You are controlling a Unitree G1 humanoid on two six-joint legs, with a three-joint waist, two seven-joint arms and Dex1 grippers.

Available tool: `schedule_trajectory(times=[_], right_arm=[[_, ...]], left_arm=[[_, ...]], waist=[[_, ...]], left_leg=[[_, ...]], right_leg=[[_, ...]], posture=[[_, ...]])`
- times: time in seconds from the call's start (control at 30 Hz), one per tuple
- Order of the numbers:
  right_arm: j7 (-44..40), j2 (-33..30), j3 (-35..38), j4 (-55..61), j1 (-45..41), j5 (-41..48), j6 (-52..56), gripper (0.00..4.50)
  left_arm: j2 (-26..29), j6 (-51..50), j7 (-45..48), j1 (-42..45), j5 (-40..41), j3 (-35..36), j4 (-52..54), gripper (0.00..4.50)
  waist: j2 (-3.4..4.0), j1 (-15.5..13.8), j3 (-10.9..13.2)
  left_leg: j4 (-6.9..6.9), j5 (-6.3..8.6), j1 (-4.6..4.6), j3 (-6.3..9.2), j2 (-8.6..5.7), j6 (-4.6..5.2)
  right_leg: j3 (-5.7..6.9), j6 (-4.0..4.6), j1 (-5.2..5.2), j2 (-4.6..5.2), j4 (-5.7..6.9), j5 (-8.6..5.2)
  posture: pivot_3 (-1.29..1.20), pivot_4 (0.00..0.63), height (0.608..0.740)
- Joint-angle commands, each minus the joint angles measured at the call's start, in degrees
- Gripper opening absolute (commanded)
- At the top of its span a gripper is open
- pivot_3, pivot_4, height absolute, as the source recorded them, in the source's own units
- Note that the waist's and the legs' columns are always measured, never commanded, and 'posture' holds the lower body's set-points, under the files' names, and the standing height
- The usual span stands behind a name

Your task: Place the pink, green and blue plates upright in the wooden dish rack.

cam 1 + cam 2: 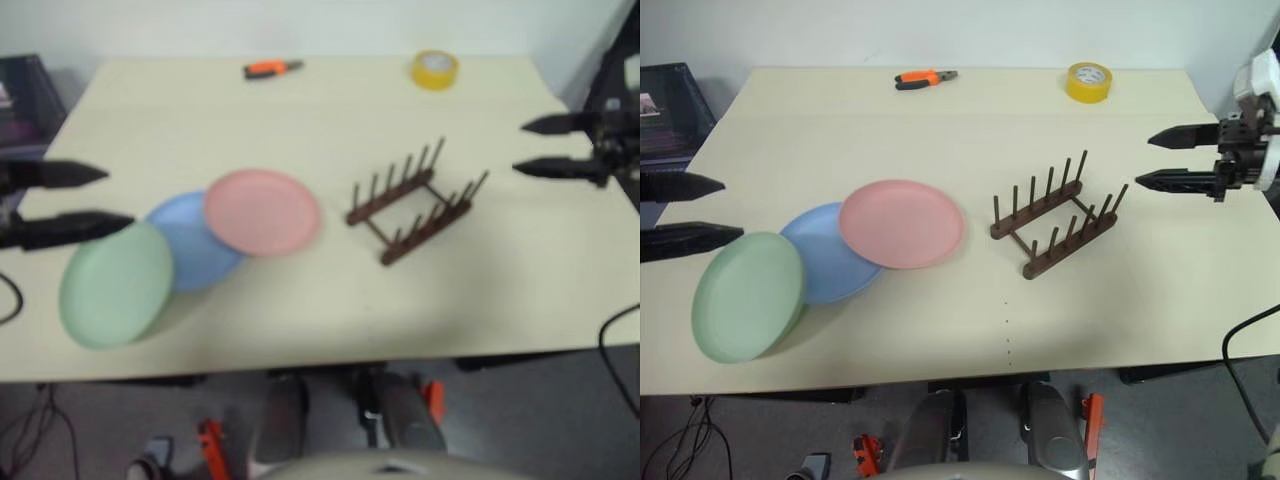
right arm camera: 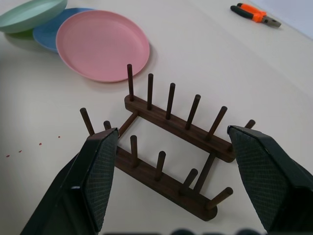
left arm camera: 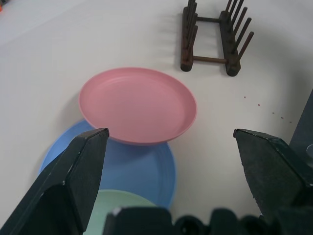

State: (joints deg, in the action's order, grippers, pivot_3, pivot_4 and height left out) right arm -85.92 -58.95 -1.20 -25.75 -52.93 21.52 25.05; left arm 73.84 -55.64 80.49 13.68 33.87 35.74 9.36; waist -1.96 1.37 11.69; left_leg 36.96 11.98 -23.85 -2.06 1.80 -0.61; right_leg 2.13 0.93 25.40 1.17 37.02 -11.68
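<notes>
Black fingers of the left gripper (image 1: 685, 213) stand wide apart and hold nothing, hovering at the table's (image 1: 940, 330) left edge just beside the green plate (image 1: 748, 295). That plate lies nearest it, its rim resting on the blue plate (image 1: 825, 255), which is partly covered by the pink plate (image 1: 902, 223) lapping over its far side. All three lie flat in an overlapping row. Well to their right sits the wooden dish rack (image 1: 1055, 215), set at an angle, its pegs bare. Beyond it, at the table's right edge, the right gripper (image 1: 1175, 158) hangs in the air with its fingers spread, empty, pointing toward the rack. At the far edge lie orange-handled pliers (image 1: 924, 78) and a yellow tape roll (image 1: 1088, 81).
</notes>
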Motion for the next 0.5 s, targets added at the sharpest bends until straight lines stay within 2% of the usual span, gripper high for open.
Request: schedule_trajectory(times=[0.03,0.23,0.33,0.4,0.5], right_arm=[[-1.9,0.3,1.2,0.3,-2.0,0.1,-1.3,3.88],[-2.2,2.7,0.7,0.0,-3.8,-0.2,-1.8,3.88],[-2.5,3.0,0.4,-1.2,-5.1,-0.7,-2.1,3.88],[-2.4,3.4,0.3,-1.4,-5.3,-0.9,-2.3,3.88],[-2.6,3.6,0.0,-2.8,-5.1,-2.0,-3.9,3.88]], left_arm=[[-0.4,0.8,-1.1,-1.6,0.8,3.4,2.5,4.49],[-1.8,-3.3,-2.3,-6.6,3.7,9.5,10.0,4.49],[-2.8,-5.8,-4.7,-6.4,7.9,8.7,15.9,4.49],[-6.2,-6.6,-7.7,-6.9,12.0,5.4,22.1,4.49],[-11.7,-4.0,-18.1,-7.6,8.9,-10.1,32.8,4.49]], waist=[[0.00,0.1,0.0],[0.00,0.2,0.0],[0.00,0.2,0.0],[0.08,0.2,0.0],[0.11,0.1,-0.1]], left_leg=[[0.00,0.00,-0.01,-0.01,0.00,0.00],[0.01,0.00,-0.02,0.00,-0.01,-0.01],[0.03,0.00,-0.02,0.03,0.00,-0.01],[0.03,0.00,0.00,0.03,-0.01,-0.01],[0.05,0.00,0.06,0.01,-0.08,-0.01]], right_leg=[[0.00,-0.01,0.01,0.00,0.01,0.01],[0.00,-0.06,0.03,0.00,0.04,0.04],[0.01,-0.04,0.02,0.00,0.04,0.02],[-0.01,-0.01,-0.01,0.00,0.04,0.01],[-0.08,-0.18,-0.12,-0.01,0.00,0.11]], posture=[[0.00,0.150,0.740],[0.00,0.150,0.740],[0.00,0.150,0.740],[0.00,0.150,0.740],[0.00,0.150,0.740]])
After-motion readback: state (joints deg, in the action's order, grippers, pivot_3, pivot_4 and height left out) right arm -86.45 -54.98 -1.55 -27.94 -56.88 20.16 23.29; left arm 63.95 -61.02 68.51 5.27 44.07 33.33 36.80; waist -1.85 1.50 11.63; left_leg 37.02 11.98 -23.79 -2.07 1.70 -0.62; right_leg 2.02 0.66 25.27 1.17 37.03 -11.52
